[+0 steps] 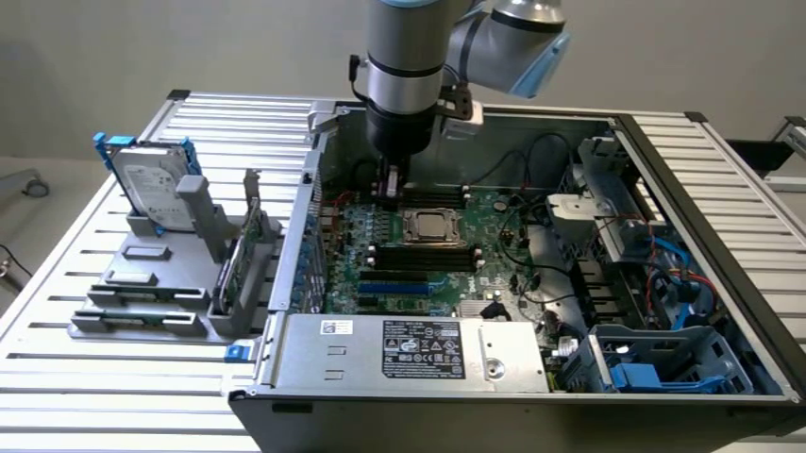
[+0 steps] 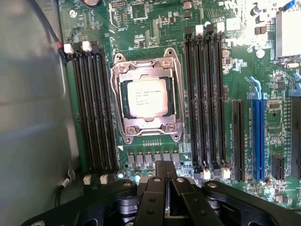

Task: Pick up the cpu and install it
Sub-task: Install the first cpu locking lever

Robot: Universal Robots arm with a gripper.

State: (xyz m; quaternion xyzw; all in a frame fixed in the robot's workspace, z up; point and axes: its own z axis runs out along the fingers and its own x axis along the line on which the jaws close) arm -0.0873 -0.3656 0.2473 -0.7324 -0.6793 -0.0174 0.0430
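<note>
The cpu (image 1: 428, 225), a small square chip with a silvery top, lies flat inside the metal socket frame (image 2: 146, 61) on the green motherboard (image 1: 485, 250). In the wrist view the cpu (image 2: 147, 97) shows printed text on its lid and is ringed by the frame. My gripper (image 1: 393, 193) hangs inside the open computer case, just beyond the socket toward the case's back wall. Its black fingers (image 2: 157, 188) are pressed together with nothing between them. The gripper (image 2: 165, 165) is apart from the chip.
Black memory slots (image 2: 94, 113) flank the socket on both sides, and a blue expansion slot (image 2: 257, 136) lies further off. The power supply (image 1: 428, 349) fills the front left of the case in the exterior view. At the exterior view's left, a grey rack (image 1: 139, 302) holds a silver hard drive (image 1: 151, 184) with blue rails.
</note>
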